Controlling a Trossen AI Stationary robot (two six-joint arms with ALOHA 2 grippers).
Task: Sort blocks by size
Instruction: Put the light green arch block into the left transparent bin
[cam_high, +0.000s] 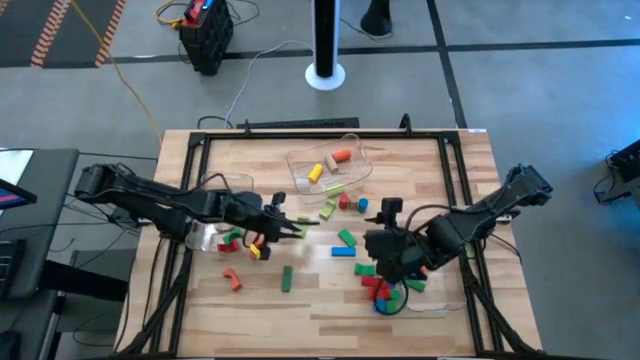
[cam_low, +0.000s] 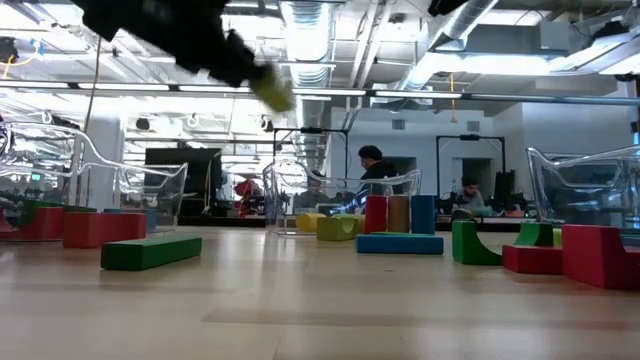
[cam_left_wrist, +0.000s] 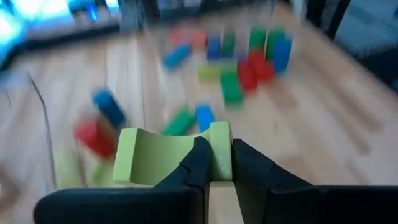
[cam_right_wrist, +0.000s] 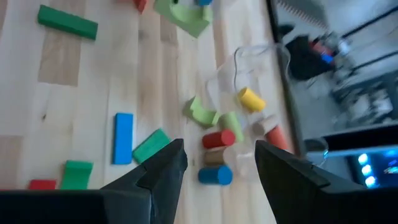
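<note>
Left gripper: clamped on one leg of a light-green arch block, held clear of the table near centre; the arch's length runs crosswise to the fingers. A clear bin lies at about 9 o'clock.

Right gripper: fingers apart, empty, over the loose blocks at 3 o'clock.

The left gripper hangs above the table's middle, fingers pinched together. The right gripper hovers just right of the middle, fingers spread apart.
</note>
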